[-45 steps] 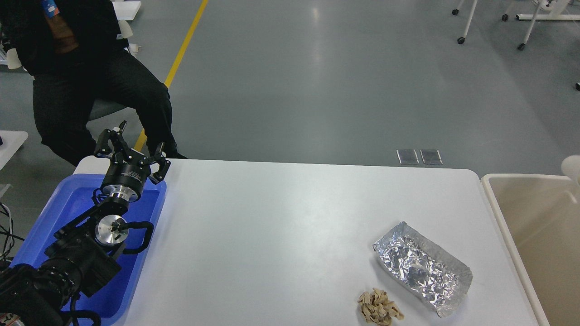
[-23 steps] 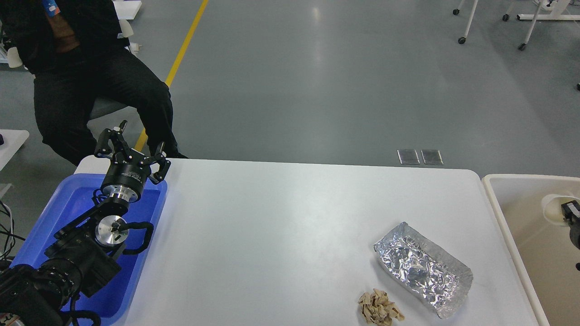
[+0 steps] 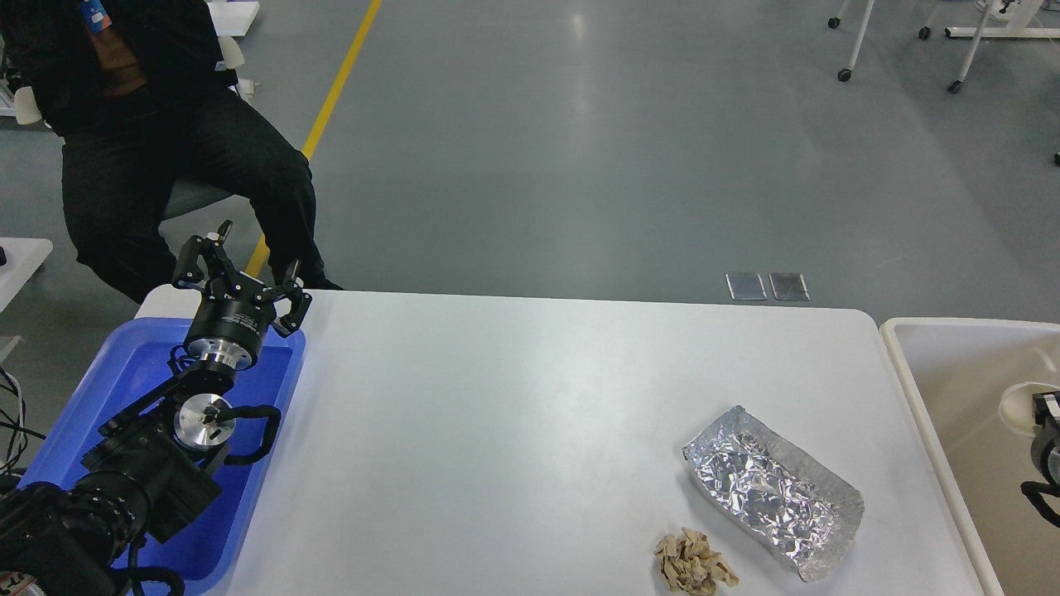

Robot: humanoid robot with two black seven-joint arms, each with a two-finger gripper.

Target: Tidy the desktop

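The white desktop (image 3: 513, 430) carries a crumpled sheet of silver foil (image 3: 770, 488) at the front right and a small wad of brown paper (image 3: 694, 563) just in front of it. My left gripper (image 3: 252, 252) is open and empty, held up over the far end of the blue tray (image 3: 124, 364). My right gripper (image 3: 1035, 410) shows only partly at the right edge, over the beige bin (image 3: 903, 364). It is closed on a white cup-like thing (image 3: 1017, 404).
A person in black (image 3: 166, 149) sits just beyond the desk's far left corner, close to my left gripper. My left arm lies along the blue tray. Grey floor with a yellow line (image 3: 339, 74) lies beyond the desk.
My right gripper has come down into view with the white cup, lower over the beige bin. My left arm, the foil and the paper wad have not moved.
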